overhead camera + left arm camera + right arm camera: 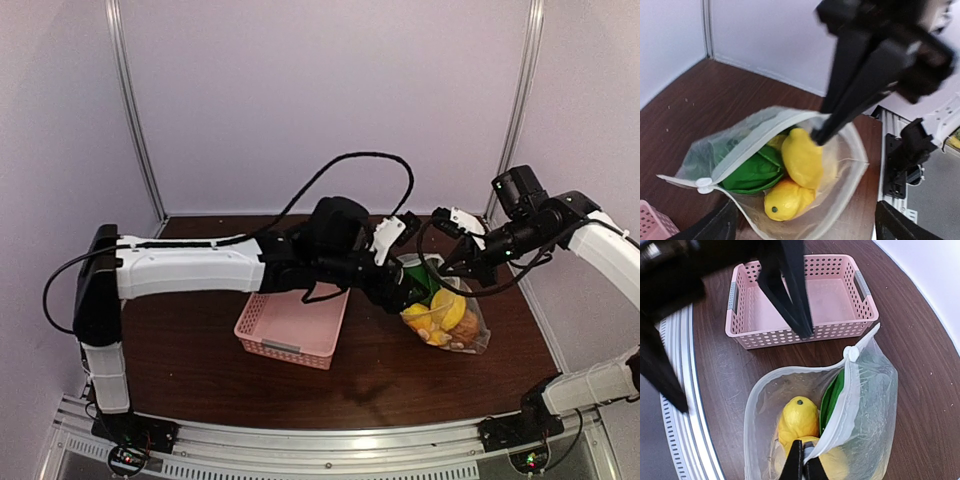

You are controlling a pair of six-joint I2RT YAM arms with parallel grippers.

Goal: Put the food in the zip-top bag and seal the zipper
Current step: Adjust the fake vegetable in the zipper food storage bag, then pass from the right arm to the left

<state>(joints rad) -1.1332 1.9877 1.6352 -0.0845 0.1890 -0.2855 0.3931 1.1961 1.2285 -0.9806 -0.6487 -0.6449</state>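
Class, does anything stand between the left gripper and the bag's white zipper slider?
Nothing visible does. The slider lies exposed in front of the open left gripper; the right gripper pinches the zipper farther along.

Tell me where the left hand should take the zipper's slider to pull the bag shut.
Pinch the white slider across the zipper strip, coming from the basket side: it sits exposed at that end of the bag's open mouth, and the right hand pins the other end.
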